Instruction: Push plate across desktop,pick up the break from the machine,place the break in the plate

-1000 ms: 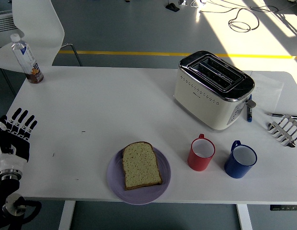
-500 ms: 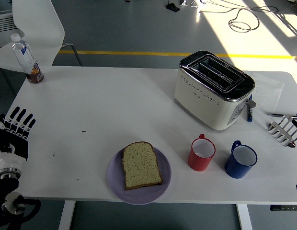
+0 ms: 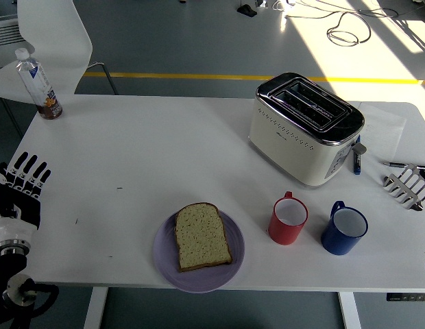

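Note:
A slice of bread (image 3: pixel 201 236) lies flat on the purple plate (image 3: pixel 164 264) near the table's front edge, left of centre. The cream and chrome toaster (image 3: pixel 305 127) stands at the back right, and both its slots look empty. My left hand (image 3: pixel 20 186) is held above the table's left edge, far from the plate, its fingers spread and holding nothing. My right hand (image 3: pixel 410 188) shows only partly at the right edge, with its fingers held above the table and nothing in them.
A red mug (image 3: pixel 288 219) and a blue mug (image 3: pixel 344 229) stand right of the plate. A drink bottle (image 3: pixel 40 85) is at the back left corner. Pens (image 3: pixel 403 165) and a blue marker (image 3: pixel 356 162) lie beside the toaster. A white chair (image 3: pixel 51 41) stands behind the table.
My left hand has stayed where it was. The right hand has come down slightly. Plate, bread and mugs have stayed put.

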